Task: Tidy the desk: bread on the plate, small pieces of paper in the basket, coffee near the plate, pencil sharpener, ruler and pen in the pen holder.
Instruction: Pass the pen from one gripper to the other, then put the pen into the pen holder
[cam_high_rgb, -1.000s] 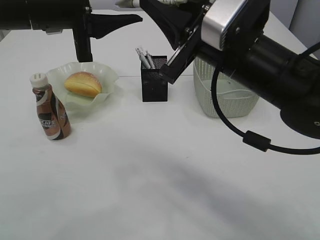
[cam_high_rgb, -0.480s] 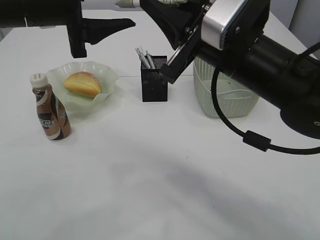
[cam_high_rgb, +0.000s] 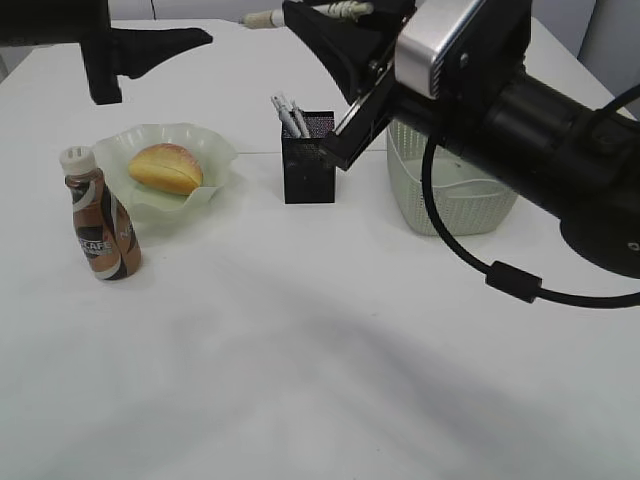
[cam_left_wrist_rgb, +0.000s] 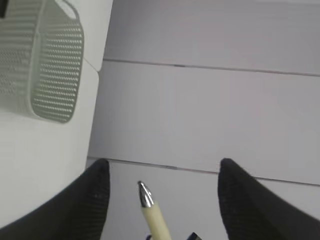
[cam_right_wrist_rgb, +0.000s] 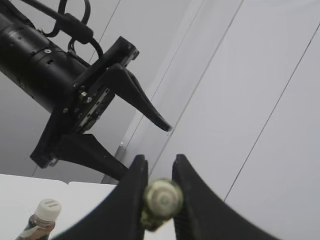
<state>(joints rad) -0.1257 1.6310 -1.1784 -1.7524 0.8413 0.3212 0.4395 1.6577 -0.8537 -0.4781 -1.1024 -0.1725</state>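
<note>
My right gripper is shut on the end of a cream pen, held high over the desk behind the black pen holder. My left gripper stands open at the top left. The pen's silver tip shows between its fingers without touching them. The bread lies on the green plate, with the coffee upright just left of it. Pens stick out of the holder. The basket stands to the right. Ruler, pencil sharpener and paper pieces are out of view.
My right arm and its black cable cross over the basket and the right side of the desk. The desk's far edge runs well behind the basket.
My left gripper has opened and drawn back to the left, away from the pen. The right gripper stays shut on the pen in the same place.
</note>
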